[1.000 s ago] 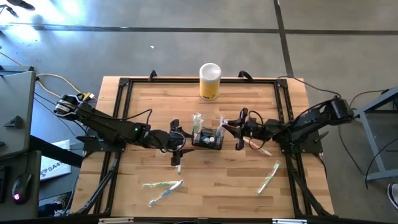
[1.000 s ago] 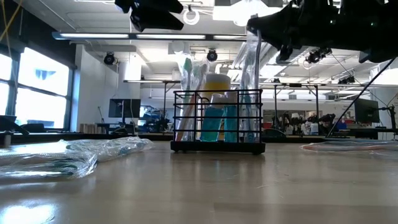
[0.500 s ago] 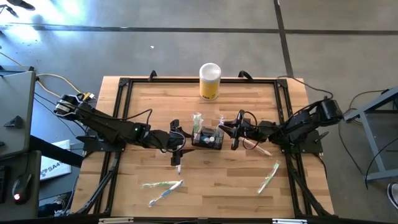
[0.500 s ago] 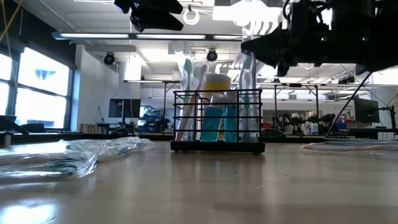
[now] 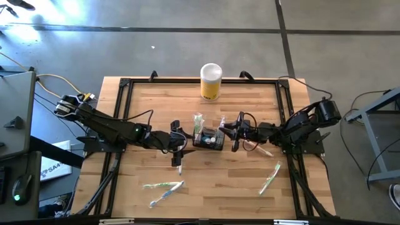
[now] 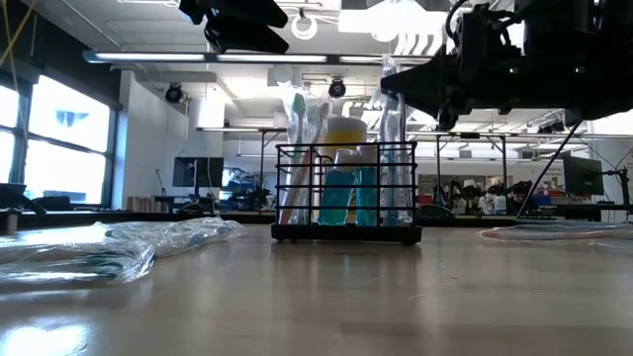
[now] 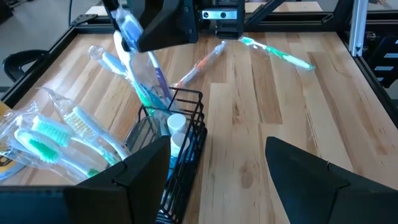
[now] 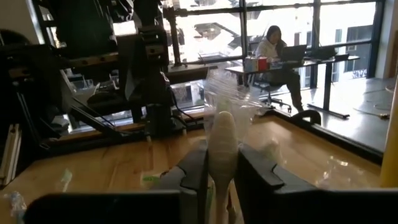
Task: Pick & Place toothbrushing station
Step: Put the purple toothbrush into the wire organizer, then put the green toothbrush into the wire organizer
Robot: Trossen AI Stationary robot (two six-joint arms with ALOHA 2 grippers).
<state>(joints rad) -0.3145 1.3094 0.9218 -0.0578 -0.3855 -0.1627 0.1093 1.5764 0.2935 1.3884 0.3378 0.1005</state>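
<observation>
At table centre, the wire-mesh caddy (image 5: 208,138) looks light and rigid, best gripped by its rim; the right gripper (image 5: 235,133) pinches a wrapped toothbrush (image 8: 222,146) there, and the left gripper (image 5: 179,152) waits with jaws apart.

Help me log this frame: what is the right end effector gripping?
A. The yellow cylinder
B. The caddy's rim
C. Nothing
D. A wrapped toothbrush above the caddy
D: the right end effector pinches a wrapped toothbrush between its fingers, its lower end dipping into the caddy.

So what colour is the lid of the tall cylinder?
White; the lid shows best in the high view.
</observation>
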